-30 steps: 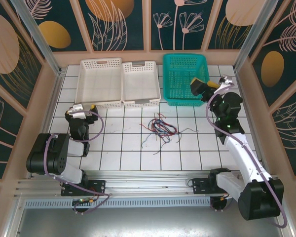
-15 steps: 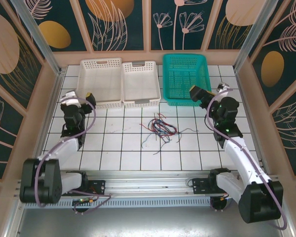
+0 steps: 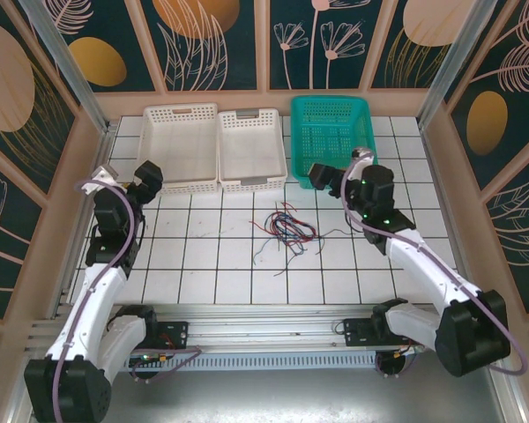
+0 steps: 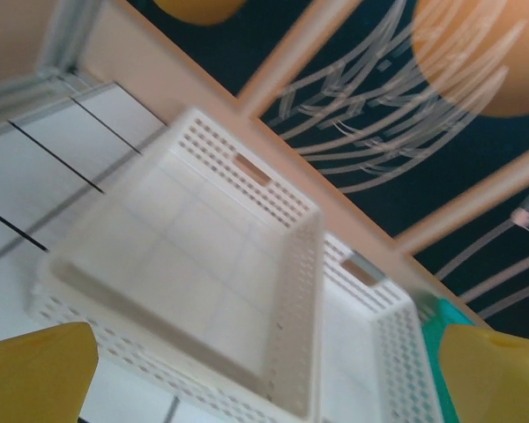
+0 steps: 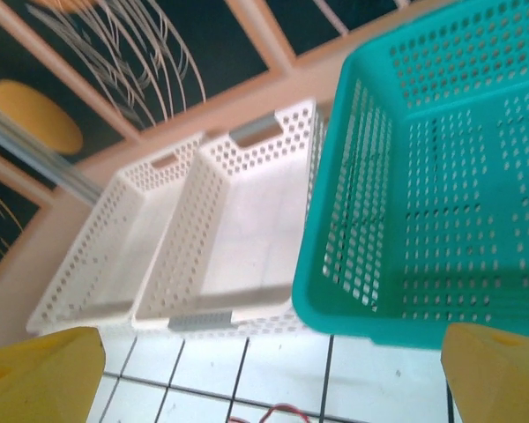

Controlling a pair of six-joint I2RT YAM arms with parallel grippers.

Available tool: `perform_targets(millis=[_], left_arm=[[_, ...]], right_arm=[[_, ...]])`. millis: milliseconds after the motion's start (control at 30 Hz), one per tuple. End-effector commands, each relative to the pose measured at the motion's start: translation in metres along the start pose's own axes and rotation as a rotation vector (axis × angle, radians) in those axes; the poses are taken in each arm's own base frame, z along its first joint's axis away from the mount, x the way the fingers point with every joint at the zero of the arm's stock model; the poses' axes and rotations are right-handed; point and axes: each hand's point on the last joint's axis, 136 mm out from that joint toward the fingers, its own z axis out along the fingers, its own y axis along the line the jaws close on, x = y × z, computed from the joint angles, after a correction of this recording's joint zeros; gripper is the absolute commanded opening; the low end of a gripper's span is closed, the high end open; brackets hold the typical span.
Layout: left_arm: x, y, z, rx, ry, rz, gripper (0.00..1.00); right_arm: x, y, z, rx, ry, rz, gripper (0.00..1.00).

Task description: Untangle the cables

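Arms advanced; left end effector (image 3: 147, 176) and right end effector (image 3: 317, 174) gape, cables (image 3: 286, 227) between.

You are in a purpose-built robot test cell, a lab set-up rather than a lived-in room; the white gridded table (image 3: 220, 278) is boxed in by printed leaf-pattern panels (image 3: 216, 40); an aluminium rail (image 3: 256, 324) carries the left arm (image 3: 93, 291) and right arm (image 3: 419, 260); a large white basket (image 3: 181, 108), a smaller white basket (image 3: 251, 113) and a teal basket (image 3: 296, 141) line the back.
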Motion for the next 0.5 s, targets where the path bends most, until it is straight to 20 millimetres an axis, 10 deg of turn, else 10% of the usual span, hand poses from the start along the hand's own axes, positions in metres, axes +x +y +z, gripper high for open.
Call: perform_targets(millis=[0,467], left_arm=[[0.032,-0.004,-0.007,0.048,0.155,-0.035,0.99],[0.114,0.006,-0.007,-0.045,0.371,0.064,0.99]], right_arm=[[0.007,-0.001,0.006,0.051,0.035,-0.062,0.98],[0.081,-0.031,0.052,0.178,0.367,-0.025,0.82]])
